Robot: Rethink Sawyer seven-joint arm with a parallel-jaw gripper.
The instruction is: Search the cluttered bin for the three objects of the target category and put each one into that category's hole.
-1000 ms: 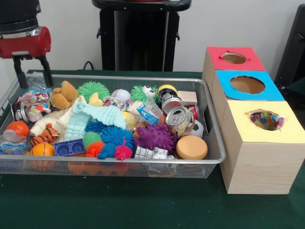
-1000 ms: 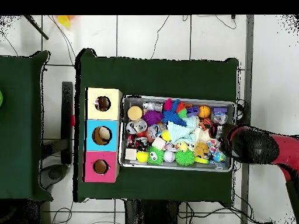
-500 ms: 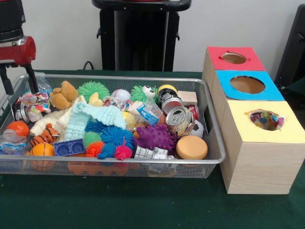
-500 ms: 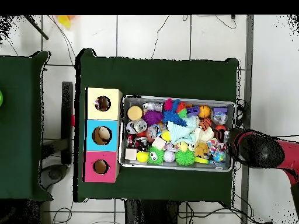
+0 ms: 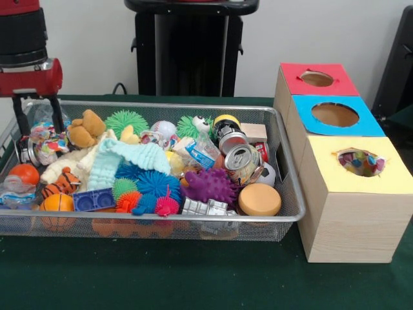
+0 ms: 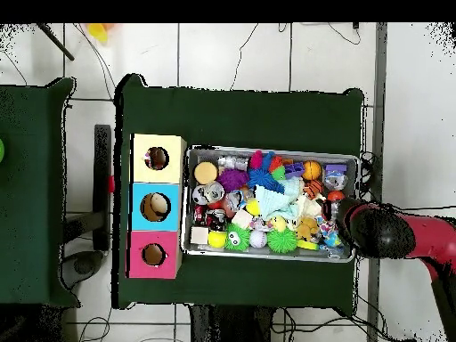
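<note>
Gripper (image 5: 37,115) hung with fingers spread, holding nothing, directly over the colourful crinkled ball (image 5: 46,141) at the bin's (image 5: 161,221) end farthest from the boxes (image 5: 352,187).

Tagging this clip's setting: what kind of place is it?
Likely a robotics lab test cell, not a home: a green-covered table on a tiled floor strewn with cables, a wire mesh bin of toys and cans, and wooden sorting boxes with holes.
</note>
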